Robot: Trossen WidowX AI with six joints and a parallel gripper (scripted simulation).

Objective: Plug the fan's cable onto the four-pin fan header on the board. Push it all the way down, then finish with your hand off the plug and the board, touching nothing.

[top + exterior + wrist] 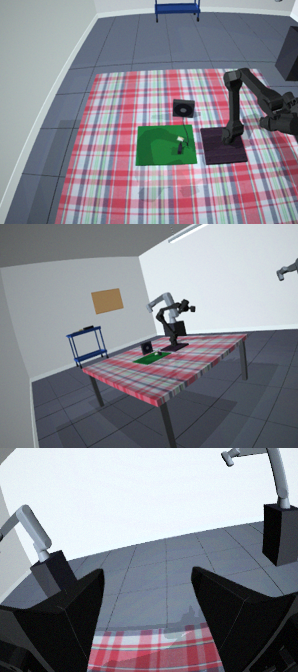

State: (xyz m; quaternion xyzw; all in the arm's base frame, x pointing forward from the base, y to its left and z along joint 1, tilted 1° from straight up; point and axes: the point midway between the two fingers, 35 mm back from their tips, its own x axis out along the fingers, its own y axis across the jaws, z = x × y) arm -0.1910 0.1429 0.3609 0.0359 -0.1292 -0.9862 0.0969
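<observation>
The black fan [183, 109] [146, 348] stands upright behind the green board [149, 157] [144, 361]. Its thin dark cable [185, 128] runs down onto the board's right part and bends near a small white block [180, 139] [155, 353]. A small dark block [179, 149] [159, 353] is close by. Plug and header are too small to tell apart, and I cannot tell whether they are joined. My gripper [148, 573] is open, with nothing between its fingers. It is turned away from the board, beyond the arm's base, and touches nothing.
The arm's base stands on a dark wooden slab [216, 157] [182, 347] just right of the board. A checked cloth [110, 187] [159, 384] covers the table. Grey arms on dark pedestals [279, 538] [52, 573] and a blue cart [177, 8] [90, 355] stand off the table.
</observation>
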